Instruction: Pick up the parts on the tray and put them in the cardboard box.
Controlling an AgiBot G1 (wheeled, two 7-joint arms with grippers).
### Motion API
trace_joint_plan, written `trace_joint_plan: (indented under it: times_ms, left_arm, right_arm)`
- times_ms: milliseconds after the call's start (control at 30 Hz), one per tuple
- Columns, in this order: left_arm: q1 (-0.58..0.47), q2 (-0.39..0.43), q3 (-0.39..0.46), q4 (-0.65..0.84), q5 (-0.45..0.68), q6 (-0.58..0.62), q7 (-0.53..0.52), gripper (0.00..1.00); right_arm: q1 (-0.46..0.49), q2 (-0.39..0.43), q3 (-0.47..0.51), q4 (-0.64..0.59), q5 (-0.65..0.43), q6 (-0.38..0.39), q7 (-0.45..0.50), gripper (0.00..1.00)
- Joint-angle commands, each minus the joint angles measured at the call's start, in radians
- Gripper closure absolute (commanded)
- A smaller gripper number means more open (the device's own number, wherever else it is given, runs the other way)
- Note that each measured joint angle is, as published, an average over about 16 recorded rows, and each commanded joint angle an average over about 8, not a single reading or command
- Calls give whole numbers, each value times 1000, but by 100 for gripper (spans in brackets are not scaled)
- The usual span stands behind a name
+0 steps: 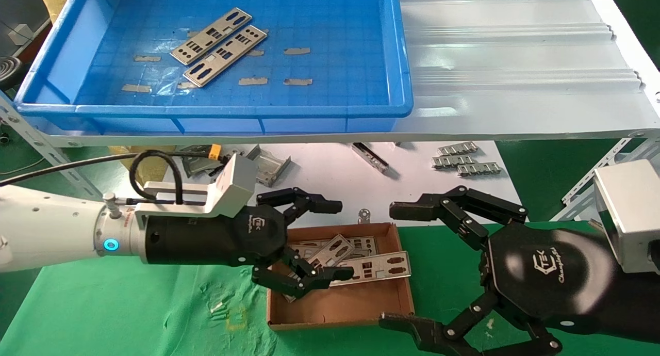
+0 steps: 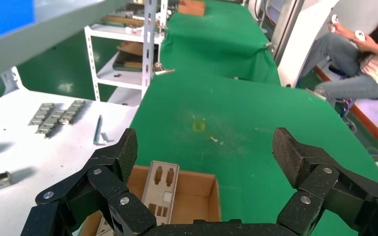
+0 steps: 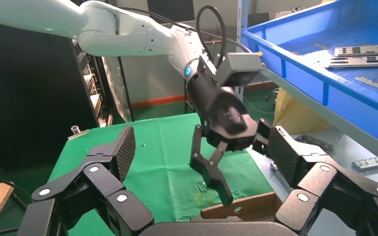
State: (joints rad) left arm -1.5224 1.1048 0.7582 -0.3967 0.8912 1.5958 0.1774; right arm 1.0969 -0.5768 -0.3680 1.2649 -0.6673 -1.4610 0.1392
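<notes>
Two silver plates [image 1: 219, 45] lie side by side in the blue tray [image 1: 361, 113] on the raised shelf at the far left. The cardboard box [image 1: 340, 307] sits on the green mat below and holds several plates [image 1: 379, 265]. My left gripper [image 1: 337, 241] hovers open and empty over the box's left part. In the left wrist view my left gripper [image 2: 206, 150] is above one plate [image 2: 160, 189] lying in the box [image 2: 197, 196]. My right gripper [image 1: 394, 267] is open and empty just right of the box. In the right wrist view my right gripper [image 3: 203, 150] faces the left one.
Boxy grey brackets [image 1: 268, 165] and toothed strips [image 1: 466, 162] lie on the white table behind the box. A white corrugated sheet [image 1: 515, 62] lies to the right of the tray. A seated person [image 2: 359, 64] is beyond the green mat.
</notes>
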Motion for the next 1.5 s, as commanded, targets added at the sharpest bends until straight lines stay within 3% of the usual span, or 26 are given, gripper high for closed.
trace_joint_plan:
  times_ms: [33, 1500]
  left_arm:
    - [18, -19, -19, -35, -6, -4, -14, 0]
    - [407, -449, -435, -807, -146, -91, -332, 0]
  right_arm:
    - [0, 0, 0, 0, 0, 0, 0, 0]
    - [0, 0, 0, 0, 0, 0, 0, 0]
